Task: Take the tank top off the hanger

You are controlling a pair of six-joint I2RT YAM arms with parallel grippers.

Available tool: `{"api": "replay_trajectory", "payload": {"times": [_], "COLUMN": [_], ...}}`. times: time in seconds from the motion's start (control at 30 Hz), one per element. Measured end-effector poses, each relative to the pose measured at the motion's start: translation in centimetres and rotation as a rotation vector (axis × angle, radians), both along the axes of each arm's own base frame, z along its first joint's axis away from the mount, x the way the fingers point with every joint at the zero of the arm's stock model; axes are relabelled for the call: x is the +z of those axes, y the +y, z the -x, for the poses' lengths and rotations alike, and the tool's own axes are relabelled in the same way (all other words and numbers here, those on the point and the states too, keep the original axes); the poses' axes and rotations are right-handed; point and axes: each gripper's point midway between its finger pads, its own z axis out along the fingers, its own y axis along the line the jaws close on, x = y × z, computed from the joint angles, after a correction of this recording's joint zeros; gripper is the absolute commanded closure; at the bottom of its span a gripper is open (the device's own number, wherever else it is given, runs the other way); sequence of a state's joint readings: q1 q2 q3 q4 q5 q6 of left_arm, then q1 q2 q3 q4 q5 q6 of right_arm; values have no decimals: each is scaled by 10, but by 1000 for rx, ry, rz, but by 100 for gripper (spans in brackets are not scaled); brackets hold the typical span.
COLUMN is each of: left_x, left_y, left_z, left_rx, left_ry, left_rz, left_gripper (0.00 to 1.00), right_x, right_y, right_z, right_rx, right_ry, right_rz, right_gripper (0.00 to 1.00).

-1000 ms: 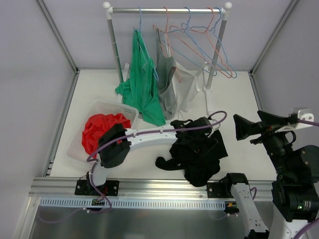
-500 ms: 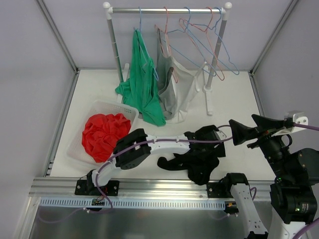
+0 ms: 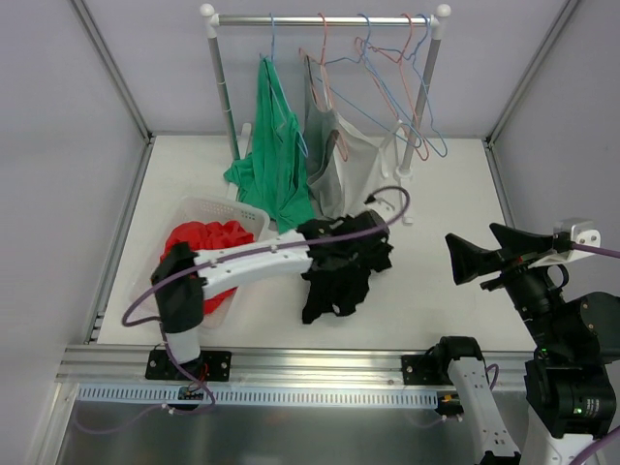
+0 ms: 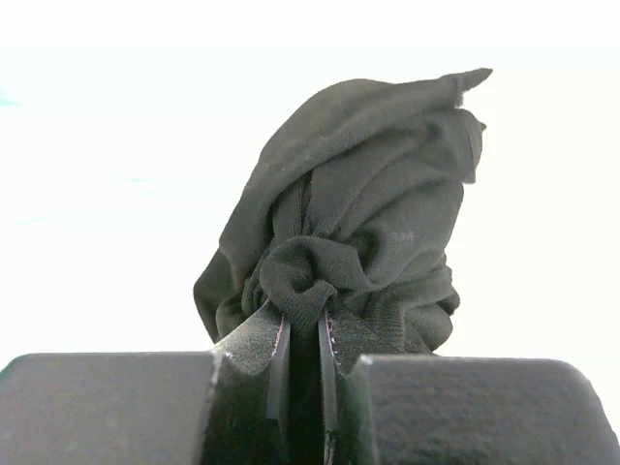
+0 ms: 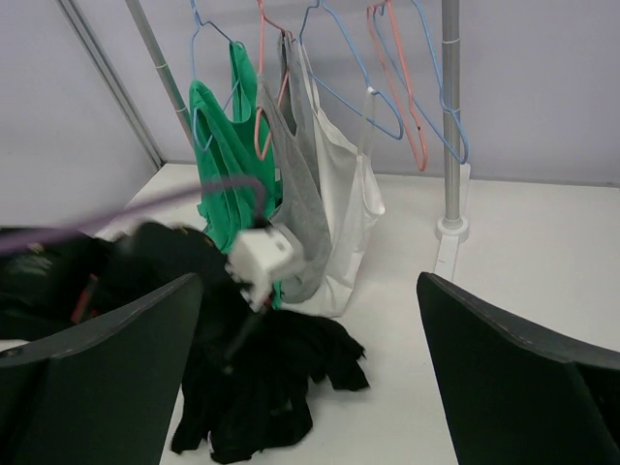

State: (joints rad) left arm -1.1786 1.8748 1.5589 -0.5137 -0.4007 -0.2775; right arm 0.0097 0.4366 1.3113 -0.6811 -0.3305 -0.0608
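Because the soft black cloth tank top looks light and floppy, grab a bunched fold: your left gripper pinches one tight; your right gripper gapes wide, empty.

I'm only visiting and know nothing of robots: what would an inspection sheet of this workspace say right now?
Surface: white table, a basket on it.
Job's things: black garment bunched in the left gripper; green tank top, grey tank top and white tank top hang on the rack.
Clutter: red garment in white basket; empty hangers.
Grippers: left shut on cloth; right gripper open, holding nothing.
Cables: purple cable along left arm.
Surroundings: grey walls, metal frame.
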Motion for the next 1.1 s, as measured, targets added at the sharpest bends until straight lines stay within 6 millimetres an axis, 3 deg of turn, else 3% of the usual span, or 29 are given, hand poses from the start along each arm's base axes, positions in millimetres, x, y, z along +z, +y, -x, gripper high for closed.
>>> {"api": "replay_trajectory", "payload": {"times": [0.17,0.27,0.37,0.53,0.73,0.83,0.93,1.1], "left_x": [106,150,174,194,183,167,144,93], "left_y": [66,107,157,245,362,398,408,403], "left_z": [-35,-46,-51,-49,-30,-18,-10,2], "left_rx": [168,275,402,641,991,1118,1163,1195], "left_ry": [-144,-201,-242,-259,-262,-240,-192,-70], "left_rz": [120,163,163,167,144,114,84,40], "left_gripper": [100,100,100,100,100,100,100,100], "right_x": [1,1,1,4,7,8,8,13], "right_y": [0,0,0,2,10,12,14,17], "right_z": [0,0,0,0,-2,-4,-3,1], "right_rx": [0,0,0,13,58,74,83,103], "right_ry": [-4,-4,-5,-14,-11,-9,-10,-26], "right_rz": [0,0,0,-3,-10,-14,-15,-12], "right_gripper": [1,0,1,1,1,0,1,0]}}
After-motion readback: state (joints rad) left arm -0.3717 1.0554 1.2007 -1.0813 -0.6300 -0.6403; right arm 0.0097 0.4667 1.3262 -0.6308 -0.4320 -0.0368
